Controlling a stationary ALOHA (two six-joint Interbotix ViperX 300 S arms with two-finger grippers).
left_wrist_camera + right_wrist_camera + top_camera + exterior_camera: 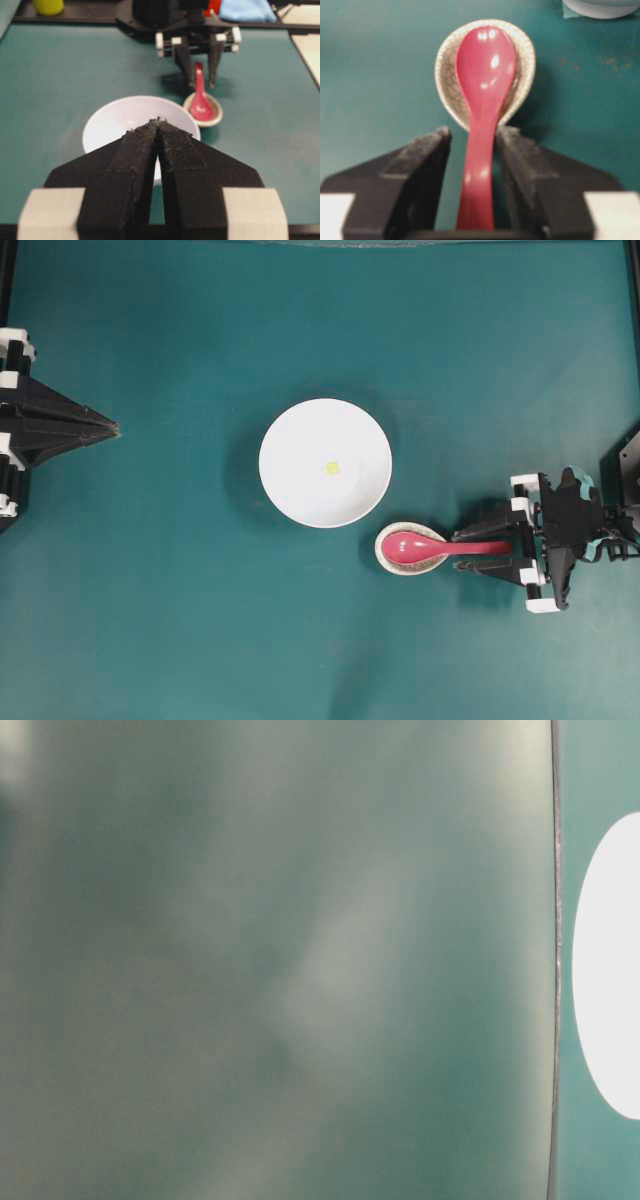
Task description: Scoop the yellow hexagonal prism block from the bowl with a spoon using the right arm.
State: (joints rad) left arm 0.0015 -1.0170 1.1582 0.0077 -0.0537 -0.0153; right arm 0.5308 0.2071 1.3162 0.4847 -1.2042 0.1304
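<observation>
The right gripper (472, 145) stands narrowly open astride the handle of the glossy pink-red spoon (482, 95), seemingly without touching, so an off-centre closing could tip it from the speckled dish (449, 85), far from the yellow hexagonal block (332, 468) inside the nearby white bowl (290, 440).

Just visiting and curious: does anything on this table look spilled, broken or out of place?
Nothing stands out. The yellow block sits inside the white bowl, and the red spoon rests with its scoop in the small speckled dish, its handle between the right claw's fingers. No spills show.
</observation>
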